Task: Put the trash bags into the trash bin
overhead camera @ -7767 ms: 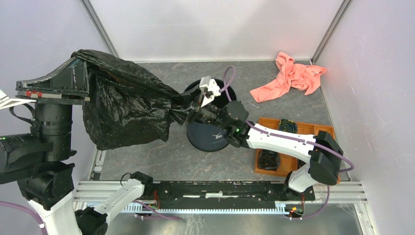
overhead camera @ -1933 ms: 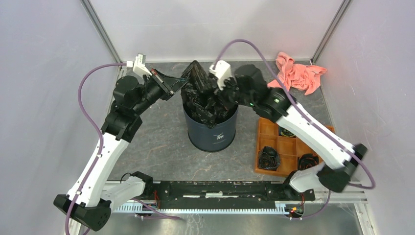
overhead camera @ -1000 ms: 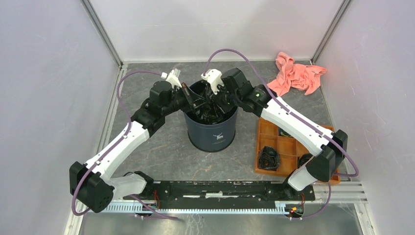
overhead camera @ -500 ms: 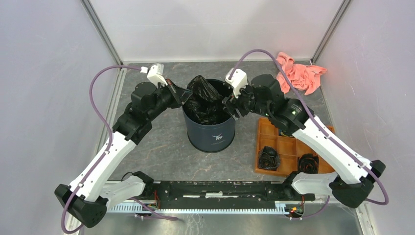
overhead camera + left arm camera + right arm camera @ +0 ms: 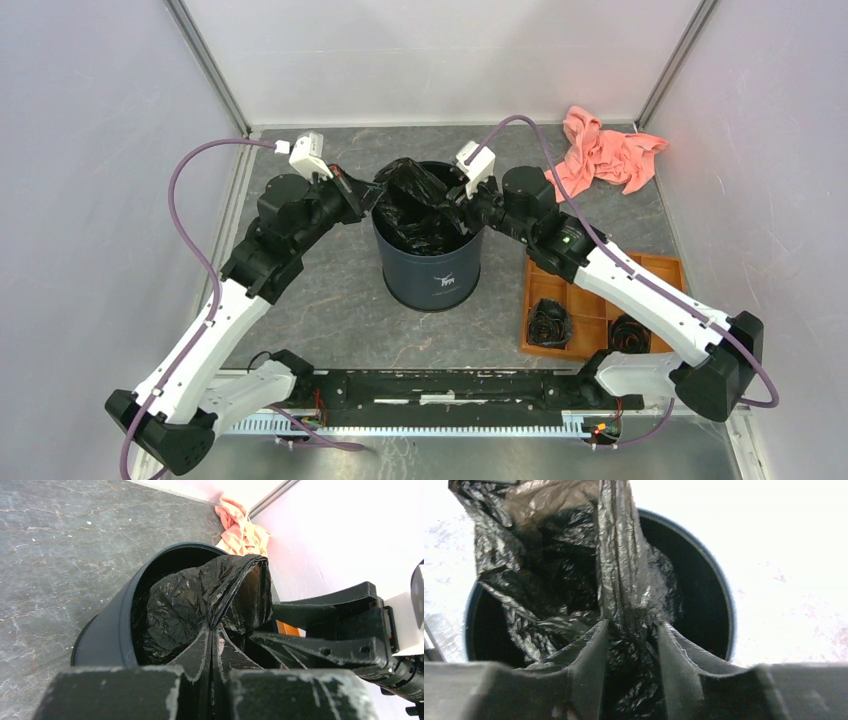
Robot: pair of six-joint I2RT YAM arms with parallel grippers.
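Lining is being done: the bag [image 5: 415, 205] is mostly inside the bin [image 5: 430, 275], mid table, w/ a hump above the rim. Film is pinched tight by the left gripper [image 5: 368, 196]. Film lies between the right gripper's [image 5: 462, 207] part-spread fingers; held or not can't be told. Next, prob. the bag's mouth must be spread around the rim.

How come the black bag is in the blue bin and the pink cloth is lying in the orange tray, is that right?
Not quite. The pink cloth is not in the orange tray; it lies on the table in the far right corner, apart from the tray, as the top view shows. The black bag is in the blue bin.
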